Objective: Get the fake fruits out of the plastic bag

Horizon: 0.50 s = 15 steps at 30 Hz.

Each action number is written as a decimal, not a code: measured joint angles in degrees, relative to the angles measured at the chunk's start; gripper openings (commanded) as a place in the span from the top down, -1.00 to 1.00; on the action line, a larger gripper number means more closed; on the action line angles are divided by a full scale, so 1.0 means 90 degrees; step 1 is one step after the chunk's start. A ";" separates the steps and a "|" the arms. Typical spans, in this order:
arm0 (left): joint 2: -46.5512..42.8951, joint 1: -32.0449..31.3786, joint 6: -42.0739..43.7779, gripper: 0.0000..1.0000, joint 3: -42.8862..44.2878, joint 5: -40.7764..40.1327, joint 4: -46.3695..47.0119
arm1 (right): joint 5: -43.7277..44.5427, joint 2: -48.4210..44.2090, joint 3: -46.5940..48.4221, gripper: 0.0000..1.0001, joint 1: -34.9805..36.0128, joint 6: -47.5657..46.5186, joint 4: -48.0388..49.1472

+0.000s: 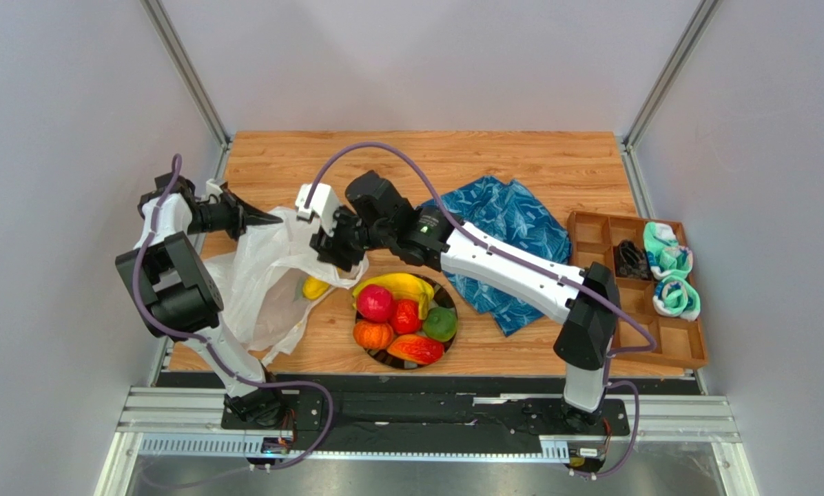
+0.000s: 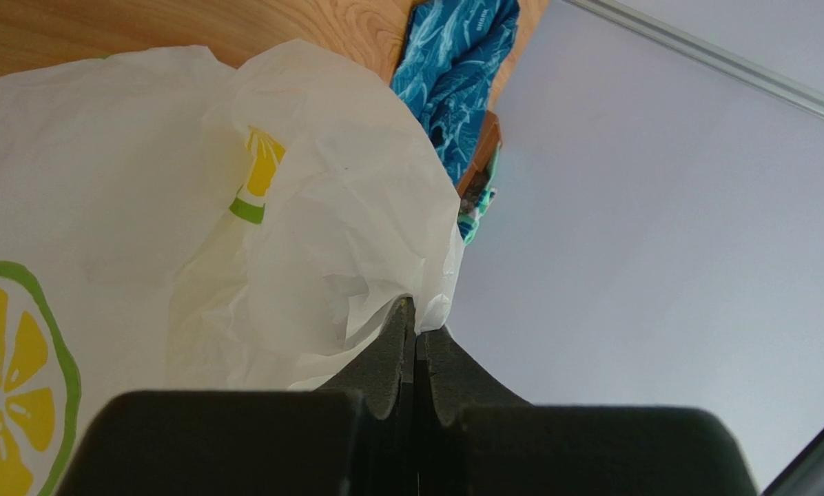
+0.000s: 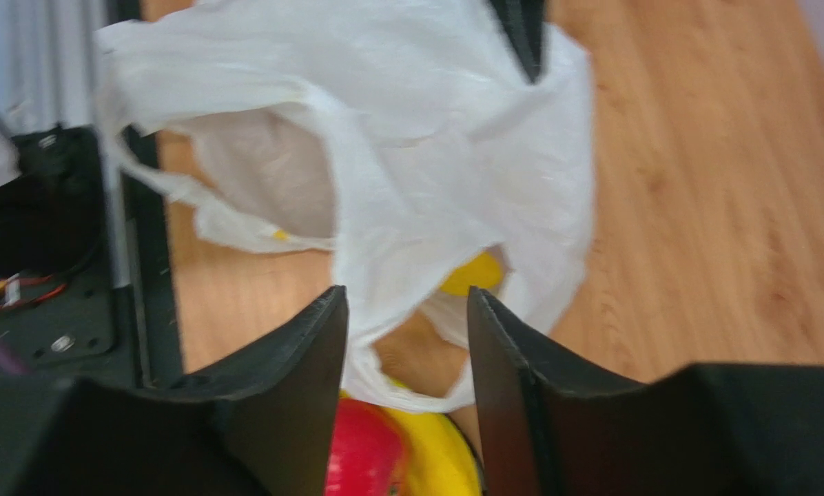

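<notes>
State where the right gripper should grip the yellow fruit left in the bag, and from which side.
Likely across its rounded middle, entering through the open mouth facing the right arm. The yellow fruit lies just inside it; the left gripper pinches the plastic bag at the opposite edge, and the right gripper is open there.

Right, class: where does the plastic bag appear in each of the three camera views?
Top external: the plastic bag sits left of centre.
Left wrist: it fills the left and centre.
Right wrist: it spreads across the upper centre.
Shared landmark: the wooden table, in all three.
</notes>
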 measured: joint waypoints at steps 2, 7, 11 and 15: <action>-0.0058 0.0002 -0.0010 1.00 -0.0092 -0.0032 0.0002 | -0.0573 -0.0005 -0.0005 0.28 0.0151 0.0017 -0.0228; -0.0347 -0.0007 -0.0073 1.00 -0.0471 -0.0078 0.0015 | -0.1736 0.0104 -0.0206 0.33 0.0707 0.0204 -0.0593; -0.0651 0.0000 -0.0219 1.00 -0.0826 -0.0075 0.0053 | -0.2137 0.0721 0.0124 0.29 0.0860 0.0605 -0.0818; -0.0665 0.0046 -0.0257 1.00 -0.0835 -0.0075 0.0078 | -0.1712 0.1387 0.0338 0.22 0.0787 0.1180 -0.0852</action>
